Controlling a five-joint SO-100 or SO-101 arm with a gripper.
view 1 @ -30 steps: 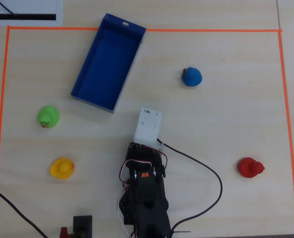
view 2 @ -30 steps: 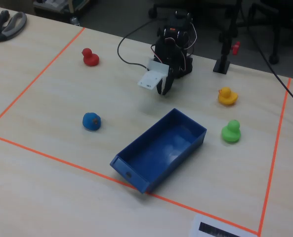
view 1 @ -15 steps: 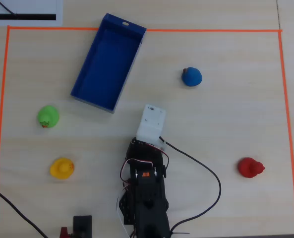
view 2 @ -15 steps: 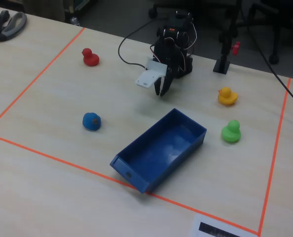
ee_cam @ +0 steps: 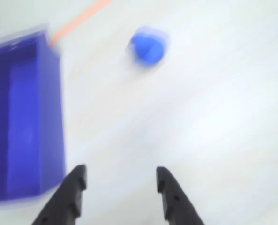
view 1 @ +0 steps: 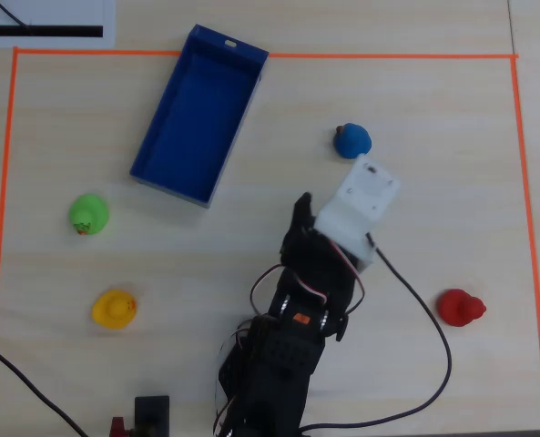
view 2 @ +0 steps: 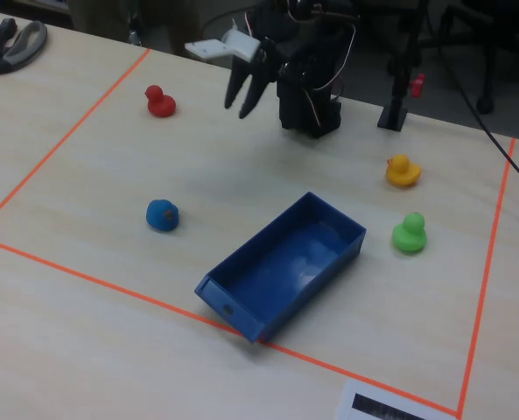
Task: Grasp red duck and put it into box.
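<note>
1. The arm has swung away from the box (view 1: 199, 114) since a second ago, and the gripper (view 2: 243, 94) is now raised and turned toward the blue duck's side of the table.
2. The gripper's jaws are spread apart with nothing between them, clear in the wrist view (ee_cam: 120, 180).
3. The red duck (view 1: 460, 308) sits well apart from the gripper, near the right tape edge in the overhead view, and it is out of the wrist view.
4. The blue duck (ee_cam: 148, 45) lies ahead of the fingers in the wrist view, blurred, with the box at the left edge.
5. The green duck (view 1: 88, 215) and yellow duck (view 1: 114, 309) stand left of the arm in the overhead view, clear of the path.
6. A pale wooden table (view 1: 433, 209), framed in orange tape (view 1: 521, 182); dark chair legs behind it.
</note>
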